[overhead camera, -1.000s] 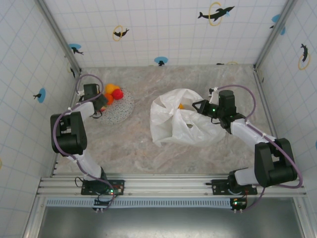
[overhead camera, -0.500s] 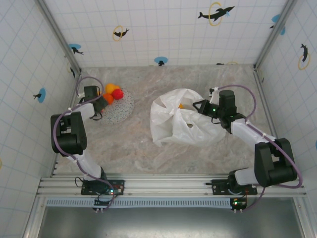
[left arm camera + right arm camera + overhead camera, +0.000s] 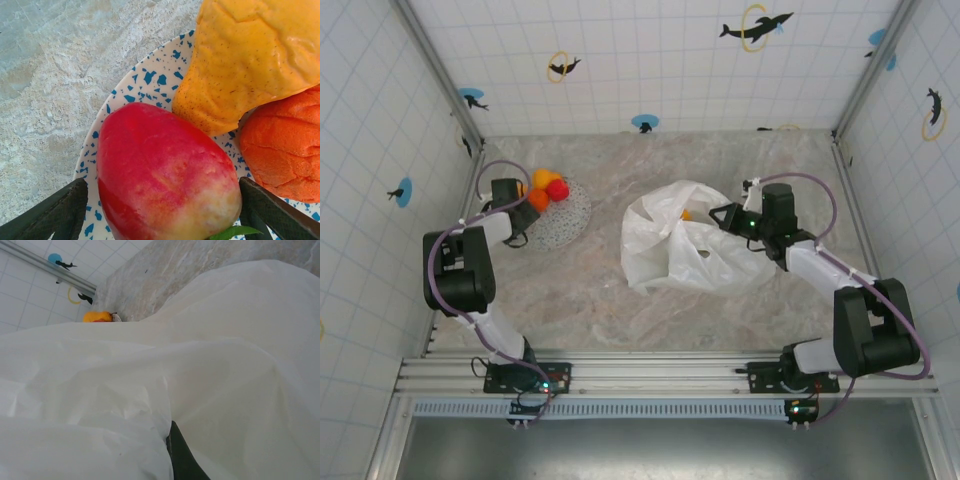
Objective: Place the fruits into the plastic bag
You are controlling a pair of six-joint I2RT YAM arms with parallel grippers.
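Over the plate (image 3: pixel 145 80), my left gripper (image 3: pixel 164 190) straddles the red fruit (image 3: pixel 155 150), jaws apart; a skewed squeeze could roll it off. My right gripper (image 3: pixel 721 215) stays out of this, clamped on the plastic bag (image 3: pixel 705 265).

In the top view the left arm (image 3: pixel 460 265) rises from its base toward 12 o'clock, folds at the elbow, and its forearm runs toward 1 o'clock. The left gripper (image 3: pixel 527 203) points toward 3 o'clock, jaws spread wide, its dark fingers (image 3: pixel 55 212) flanking a red fruit (image 3: pixel 160 170). The right arm (image 3: pixel 840 275) bends at the elbow and stretches toward 10 o'clock. The right gripper (image 3: pixel 718 215) points toward 9 o'clock, closed, pinching the plastic bag (image 3: pixel 690 260).
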